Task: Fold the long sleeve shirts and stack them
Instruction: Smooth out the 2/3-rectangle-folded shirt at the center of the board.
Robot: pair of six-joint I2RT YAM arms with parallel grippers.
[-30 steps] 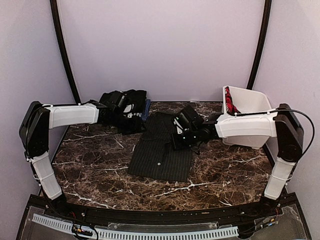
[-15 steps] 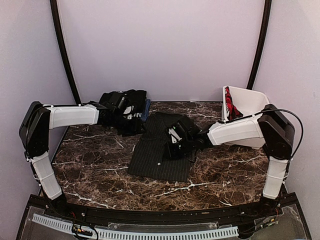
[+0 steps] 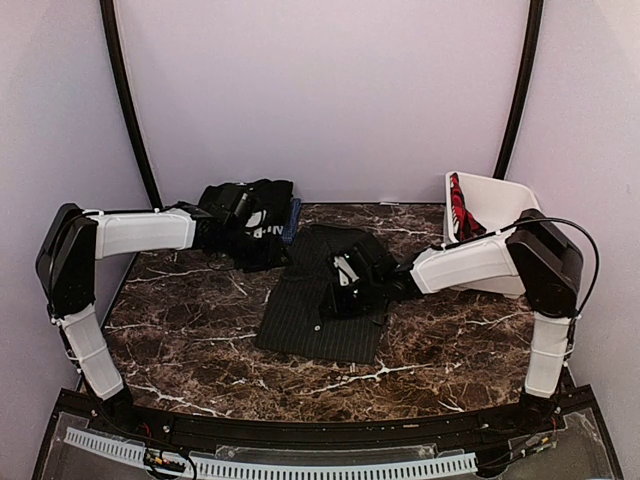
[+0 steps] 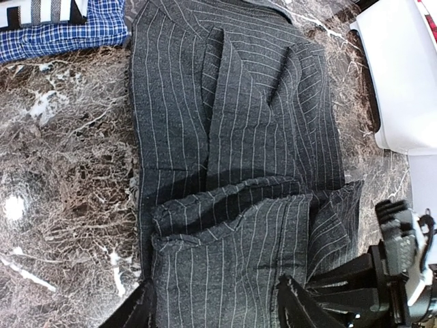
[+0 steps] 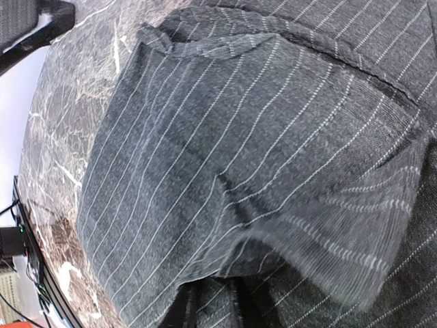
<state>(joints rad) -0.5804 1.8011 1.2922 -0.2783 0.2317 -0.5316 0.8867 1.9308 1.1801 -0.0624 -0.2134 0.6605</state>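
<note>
The black pinstriped shirt (image 3: 318, 310) lies in the middle of the marble table, its far part spread out toward the back. It fills the left wrist view (image 4: 232, 137) and the right wrist view (image 5: 259, 137). My right gripper (image 3: 343, 283) sits on the shirt, slightly open and letting go of the cloth. My left gripper (image 3: 240, 208) is at the back left over the shirt's left edge, in front of a heap of black cloth (image 3: 265, 240) with white print. Its fingers stand wide apart (image 4: 215, 307) and hold nothing. A blue cloth (image 3: 292, 218) lies beside the heap and looks checked in the left wrist view (image 4: 61, 34).
A white plastic basket (image 3: 500, 200) with a red item (image 3: 458, 205) stands at the back right, behind the right arm. It also shows in the left wrist view (image 4: 403, 82). Bare marble (image 3: 180, 320) lies left, right and in front of the shirt.
My right gripper has moved left and toward the front. The left arm has barely moved.
</note>
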